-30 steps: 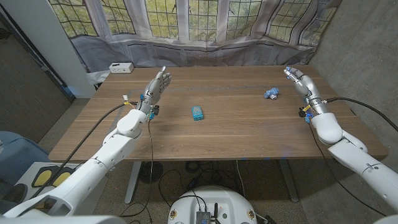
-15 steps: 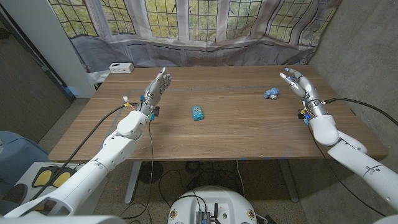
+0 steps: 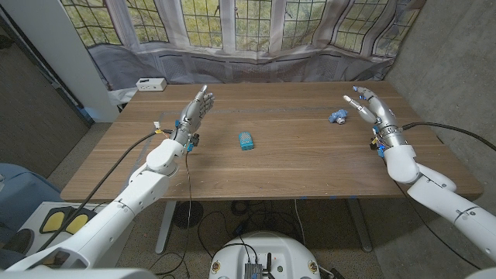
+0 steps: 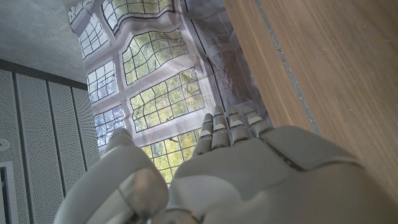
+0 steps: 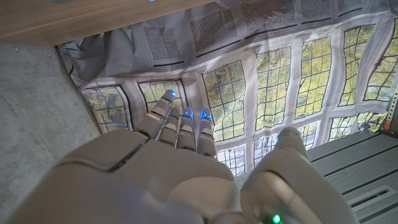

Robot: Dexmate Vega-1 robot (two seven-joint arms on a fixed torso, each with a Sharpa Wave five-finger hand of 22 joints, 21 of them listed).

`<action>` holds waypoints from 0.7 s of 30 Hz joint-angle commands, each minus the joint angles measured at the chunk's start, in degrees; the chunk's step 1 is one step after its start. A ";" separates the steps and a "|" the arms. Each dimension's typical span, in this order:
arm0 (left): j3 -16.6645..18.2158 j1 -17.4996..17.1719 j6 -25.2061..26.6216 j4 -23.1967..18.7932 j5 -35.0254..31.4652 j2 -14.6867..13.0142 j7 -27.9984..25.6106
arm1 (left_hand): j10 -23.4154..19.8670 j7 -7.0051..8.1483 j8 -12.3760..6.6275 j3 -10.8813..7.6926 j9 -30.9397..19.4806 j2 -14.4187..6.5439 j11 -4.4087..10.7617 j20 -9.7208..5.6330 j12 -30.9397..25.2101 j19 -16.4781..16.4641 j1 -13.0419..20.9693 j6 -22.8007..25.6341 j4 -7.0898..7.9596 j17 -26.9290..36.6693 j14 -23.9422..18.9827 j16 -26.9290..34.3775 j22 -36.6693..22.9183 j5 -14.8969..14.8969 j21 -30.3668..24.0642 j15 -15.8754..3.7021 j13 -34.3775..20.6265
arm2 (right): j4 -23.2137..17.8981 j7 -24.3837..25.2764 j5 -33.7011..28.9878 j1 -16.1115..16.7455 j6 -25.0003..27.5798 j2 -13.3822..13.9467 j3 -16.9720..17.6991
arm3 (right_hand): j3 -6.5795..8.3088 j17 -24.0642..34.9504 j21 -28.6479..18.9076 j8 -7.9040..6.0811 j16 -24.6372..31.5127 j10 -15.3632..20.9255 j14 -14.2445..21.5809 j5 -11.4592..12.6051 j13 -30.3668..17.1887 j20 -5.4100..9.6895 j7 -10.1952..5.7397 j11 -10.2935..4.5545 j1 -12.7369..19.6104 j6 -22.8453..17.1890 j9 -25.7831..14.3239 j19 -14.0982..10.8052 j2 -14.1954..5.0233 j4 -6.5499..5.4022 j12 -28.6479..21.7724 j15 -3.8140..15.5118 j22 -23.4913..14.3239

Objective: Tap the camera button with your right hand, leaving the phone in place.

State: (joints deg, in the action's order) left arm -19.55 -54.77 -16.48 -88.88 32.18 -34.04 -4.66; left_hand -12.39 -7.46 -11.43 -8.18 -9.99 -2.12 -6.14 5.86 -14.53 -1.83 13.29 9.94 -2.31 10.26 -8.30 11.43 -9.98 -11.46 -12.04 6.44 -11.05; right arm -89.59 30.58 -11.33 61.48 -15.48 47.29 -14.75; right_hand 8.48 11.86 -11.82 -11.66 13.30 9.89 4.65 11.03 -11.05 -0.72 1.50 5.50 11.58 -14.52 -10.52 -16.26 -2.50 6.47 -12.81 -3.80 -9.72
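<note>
The wooden tabletop [image 3: 294, 155] spans the head view, with a grey curtain and leaded windows behind its far edge. The left robot hand [image 3: 195, 107] is raised over the tabletop's left part, fingers straight and apart, holding nothing. The right robot hand [image 3: 369, 106] is up near the far right corner, fingers spread and empty, thumb pointing toward the middle of the tabletop. A white box [image 3: 150, 84] sits at the far left corner. The phone [image 3: 246, 140], a small teal slab, lies near the tabletop's centre, well apart from both robot hands. A small blue object [image 3: 336, 117] lies just beside the right robot hand, on its inner side; they do not touch.
</note>
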 commanded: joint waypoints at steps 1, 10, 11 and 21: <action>-0.03 -0.34 -0.05 -0.27 0.22 -0.13 0.32 | -0.34 -0.15 0.03 -0.03 -0.31 -0.36 0.02 0.66 0.13 -0.04 0.26 0.33 -0.18 0.11 -0.34 -0.06 -0.33 0.16 0.31 0.12 -0.15 | -3.04 1.36 -3.42 0.65 5.37 1.64 -1.10 | 0.03 0.32 0.44 0.10 -0.62 -0.53 -0.82 0.23 -0.20 0.12 -0.55 0.01 -0.08 -0.20 -0.29 0.78 -0.38 0.09 0.29 -0.10 -0.23; -0.13 -0.25 -0.02 -0.27 0.23 -0.15 0.55 | -0.67 -0.14 0.07 -0.04 -0.32 -0.46 0.01 0.63 0.13 -0.04 0.29 0.42 -0.24 0.11 -0.38 -0.11 -0.33 0.18 0.35 0.05 -0.16 | -5.23 3.02 -7.42 0.78 10.52 2.82 -2.21 | 0.08 0.33 0.72 0.81 -1.00 -1.24 -1.47 0.20 -0.21 0.26 -1.14 -0.04 -0.01 1.44 -0.29 1.53 -0.49 0.11 0.68 0.27 -0.24; -0.14 -0.24 -0.03 -0.24 0.24 -0.14 0.58 | -0.60 -0.12 0.07 -0.05 -0.32 -0.47 0.01 0.64 0.18 -0.06 0.30 0.44 -0.24 0.11 -0.40 -0.11 -0.33 0.18 0.35 0.04 -0.16 | -5.31 3.09 -7.74 0.74 10.86 2.98 -2.36 | 0.09 0.34 0.71 0.96 -1.03 -1.35 -1.49 0.19 -0.21 0.26 -1.40 -0.14 -0.01 1.92 -0.30 1.54 -0.52 0.11 0.74 0.25 -0.24; -0.19 -0.31 -0.12 -0.05 0.38 -0.06 0.73 | -0.62 0.03 0.11 -0.07 -0.32 -0.57 -0.03 0.60 0.31 -0.08 0.34 0.54 -0.30 0.12 -0.47 -0.15 -0.33 0.19 0.39 0.02 -0.17 | -7.47 3.33 -12.43 -0.16 18.02 3.86 -4.70 | 0.23 0.41 0.88 1.07 -1.27 -1.70 -2.05 0.18 -0.22 0.27 -2.13 -0.53 -0.04 2.68 -0.31 2.12 -0.92 -0.02 0.93 0.23 -0.25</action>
State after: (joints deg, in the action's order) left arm -19.62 -55.01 -16.51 -89.10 32.36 -34.16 -4.22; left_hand -12.39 -7.46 -11.43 -8.18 -9.99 -2.12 -6.14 5.86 -14.54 -1.83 13.29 9.93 -2.31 10.26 -8.30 11.45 -9.98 -11.46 -12.04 6.44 -11.05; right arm -94.25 33.44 -19.28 62.11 -4.21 49.83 -16.84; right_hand 8.48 12.15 -11.01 -10.78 12.07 8.33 3.13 11.04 -11.05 -0.45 -0.42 5.18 11.39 -12.15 -10.52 -14.45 -2.71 6.47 -11.98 -3.47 -9.73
